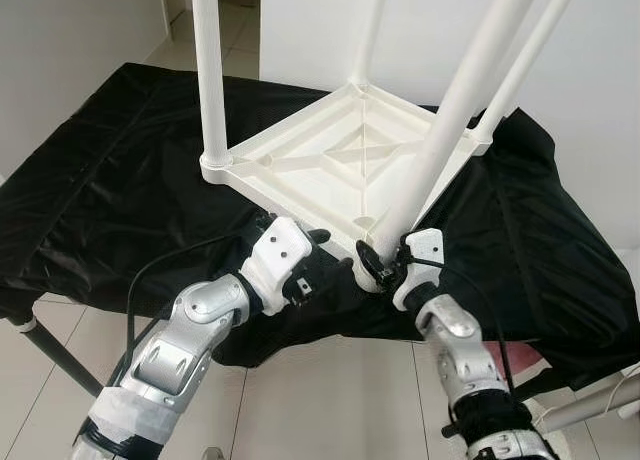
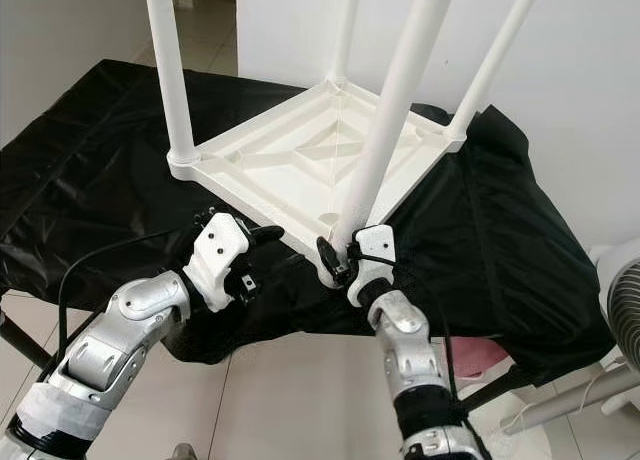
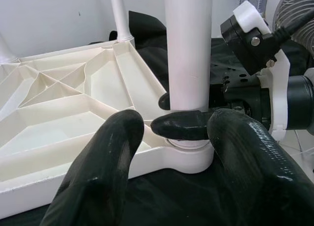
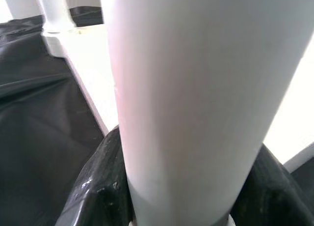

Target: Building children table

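The right gripper has its jaws pinching the base of the near table leg, one black finger on each side of the white tube, right above the corner socket it stands in. In the right wrist view the leg runs up between the 2 fingers, which press against it on both sides.

The left gripper sits just beside that same corner, on the robot's left of it, with its jaws spread and holding nothing. In the left wrist view its 2 fingers frame the socket and the right gripper's fingertip clamped on the leg; whether the left fingers touch the tabletop's rim is hard to say from here.

The children's table lies upside down, its ribbed white underside facing up, on a desk covered by a black cloth. 4 white legs rise from its corners: the near one held by the right gripper leans to the right, another stands upright at the left corner, and 2 more stand at the far side. The gripped corner is at the desk's near edge.

A black cable loops from the left arm's wrist. Pale floor tiles show below the desk.
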